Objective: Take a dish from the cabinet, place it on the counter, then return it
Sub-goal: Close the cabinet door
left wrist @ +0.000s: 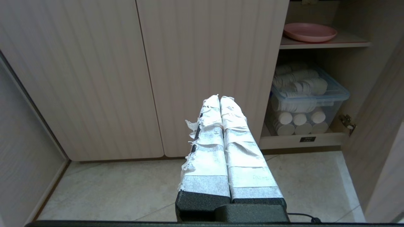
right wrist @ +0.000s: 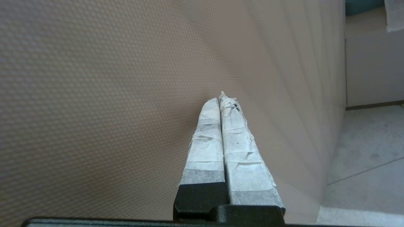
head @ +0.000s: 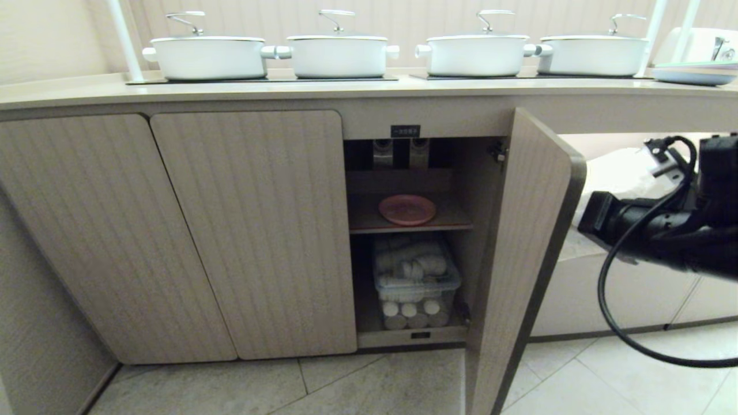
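A: Where is the round, shallow, matte pink dish (head: 407, 209)?

B: It lies flat on the inner shelf of the beige fluted wood-grain cabinet (head: 403, 242), whose door (head: 519, 253) stands open. Below it sits a clear plastic bin of white cups (head: 416, 276).

A: How should it handle?

B: Probably light and stiff, likely plastic, so a little slippery. Its low rim is the only hold: one finger over and one under the front edge, kept level on the way to the pale cream counter (head: 369, 86).

A: And the arms?

B: The right gripper (right wrist: 223, 98) has its taped fingers pressed together on nothing, tips close to the outer face of the open door, well apart from the dish. The left gripper (left wrist: 220, 98) is closed and empty too, low before the closed doors.
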Robot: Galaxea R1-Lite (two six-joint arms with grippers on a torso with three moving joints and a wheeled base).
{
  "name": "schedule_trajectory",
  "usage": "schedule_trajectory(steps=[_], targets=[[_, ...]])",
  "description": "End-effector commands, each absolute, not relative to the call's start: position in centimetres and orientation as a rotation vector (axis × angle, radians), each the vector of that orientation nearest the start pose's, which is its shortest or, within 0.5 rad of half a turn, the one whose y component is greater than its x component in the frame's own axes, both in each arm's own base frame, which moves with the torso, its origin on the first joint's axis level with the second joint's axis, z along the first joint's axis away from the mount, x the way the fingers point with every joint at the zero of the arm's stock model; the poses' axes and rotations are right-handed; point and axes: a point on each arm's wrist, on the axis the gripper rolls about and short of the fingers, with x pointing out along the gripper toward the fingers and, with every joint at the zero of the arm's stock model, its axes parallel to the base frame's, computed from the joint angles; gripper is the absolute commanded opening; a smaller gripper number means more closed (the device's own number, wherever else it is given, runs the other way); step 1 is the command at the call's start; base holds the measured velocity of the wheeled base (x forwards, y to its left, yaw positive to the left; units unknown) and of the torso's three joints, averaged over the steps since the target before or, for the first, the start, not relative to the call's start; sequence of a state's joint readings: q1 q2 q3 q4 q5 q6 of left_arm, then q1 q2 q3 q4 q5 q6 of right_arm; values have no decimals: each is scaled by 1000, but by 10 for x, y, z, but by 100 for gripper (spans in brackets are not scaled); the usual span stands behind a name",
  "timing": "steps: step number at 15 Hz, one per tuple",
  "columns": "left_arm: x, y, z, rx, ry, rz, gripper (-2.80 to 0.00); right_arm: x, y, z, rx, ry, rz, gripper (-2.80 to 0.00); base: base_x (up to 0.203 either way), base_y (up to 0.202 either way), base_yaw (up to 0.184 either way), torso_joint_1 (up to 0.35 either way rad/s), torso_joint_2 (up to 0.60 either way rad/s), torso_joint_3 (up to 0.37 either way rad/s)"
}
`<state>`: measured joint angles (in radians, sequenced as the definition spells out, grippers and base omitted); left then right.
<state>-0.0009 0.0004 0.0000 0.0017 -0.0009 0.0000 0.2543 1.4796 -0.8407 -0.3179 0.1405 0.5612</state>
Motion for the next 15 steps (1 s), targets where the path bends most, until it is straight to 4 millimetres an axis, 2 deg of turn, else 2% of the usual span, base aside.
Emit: schedule_trajectory(steps=[1, 6, 15], targets=[[-23, 0, 75, 0, 2, -2, -280, 252, 74, 221, 533, 433, 294, -280, 0, 0, 0, 0, 0, 0], [-23, 0, 75, 0, 2, -3, -280, 266, 88, 227, 526, 406, 278, -280, 0, 0, 0, 0, 0, 0], [-23, 0, 75, 0, 2, -2, -280, 268, 108, 232, 504, 374, 274, -280, 0, 0, 0, 0, 0, 0]])
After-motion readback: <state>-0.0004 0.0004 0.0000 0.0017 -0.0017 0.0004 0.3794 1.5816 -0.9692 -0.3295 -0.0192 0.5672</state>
